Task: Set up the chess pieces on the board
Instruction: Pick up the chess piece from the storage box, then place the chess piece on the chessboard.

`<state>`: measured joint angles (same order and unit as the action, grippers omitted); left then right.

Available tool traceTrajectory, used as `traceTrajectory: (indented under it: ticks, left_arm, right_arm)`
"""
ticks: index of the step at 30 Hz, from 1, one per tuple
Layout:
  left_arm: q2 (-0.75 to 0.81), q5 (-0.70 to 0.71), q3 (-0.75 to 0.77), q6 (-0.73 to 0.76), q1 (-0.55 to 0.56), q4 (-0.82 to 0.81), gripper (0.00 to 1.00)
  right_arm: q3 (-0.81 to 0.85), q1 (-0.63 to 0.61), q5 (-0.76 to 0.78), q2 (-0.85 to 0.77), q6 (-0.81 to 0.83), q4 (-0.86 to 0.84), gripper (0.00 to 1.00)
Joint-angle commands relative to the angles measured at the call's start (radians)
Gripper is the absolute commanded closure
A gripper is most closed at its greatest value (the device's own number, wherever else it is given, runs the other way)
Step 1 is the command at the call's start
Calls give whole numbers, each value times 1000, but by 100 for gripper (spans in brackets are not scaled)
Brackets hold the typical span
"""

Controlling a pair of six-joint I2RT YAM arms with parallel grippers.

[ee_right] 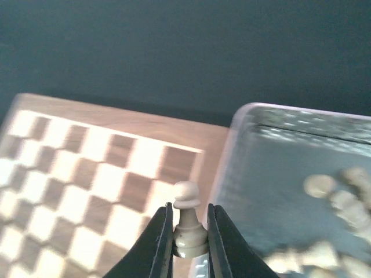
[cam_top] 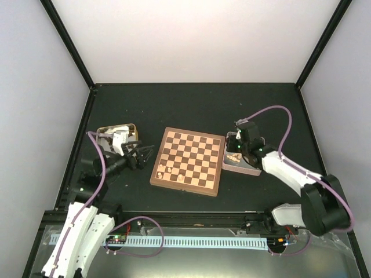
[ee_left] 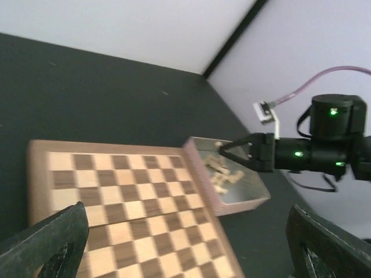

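Observation:
The board (cam_top: 188, 162) lies in the middle of the table, with a few chess pieces (cam_top: 168, 173) standing near its front left corner. My right gripper (ee_right: 189, 231) is shut on a pale beige pawn (ee_right: 188, 217), held upright above the seam between the board (ee_right: 87, 174) and the right tin (ee_right: 290, 185). More pale pieces (ee_right: 342, 194) lie loose in that tin. My left gripper (cam_top: 142, 155) hovers at the board's left edge, open and holding nothing. In the left wrist view its fingers (ee_left: 52, 243) spread wide over the board (ee_left: 133, 202).
A second metal tin (cam_top: 116, 132) sits behind the left gripper at the back left. The right tin (cam_top: 240, 157) touches the board's right edge. The left wrist view shows the right gripper (ee_left: 232, 153) over that tin (ee_left: 237, 188). Black frame posts stand at the far corners.

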<state>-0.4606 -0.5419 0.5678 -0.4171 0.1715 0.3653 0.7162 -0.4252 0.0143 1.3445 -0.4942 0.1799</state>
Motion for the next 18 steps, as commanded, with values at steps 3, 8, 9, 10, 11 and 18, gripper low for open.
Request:
traceTrajectory:
  ticks: [3, 8, 9, 10, 11, 18]
  left_arm:
    - [-149, -327, -3, -256, 35, -289, 7]
    - [-302, -418, 33, -381, 109, -314, 10]
    - [-324, -423, 35, -402, 130, -326, 10]
    - [-343, -431, 36, -424, 153, -349, 11]
    - [-362, -436, 40, -444, 182, -372, 12]
    - [-471, -423, 111, -482, 281, -381, 22]
  right_arm:
    - [-110, -48, -421, -138, 38, -319, 90]
    - [-183, -101, -705, -189, 10, -590, 90]
    - [-181, -111, -740, -192, 10, -609, 90]
    - [-175, -121, -774, -193, 15, -619, 90]
    - [-168, -133, -799, -194, 23, -624, 90]
    - [-62, -230, -833, -175, 224, -430, 90]
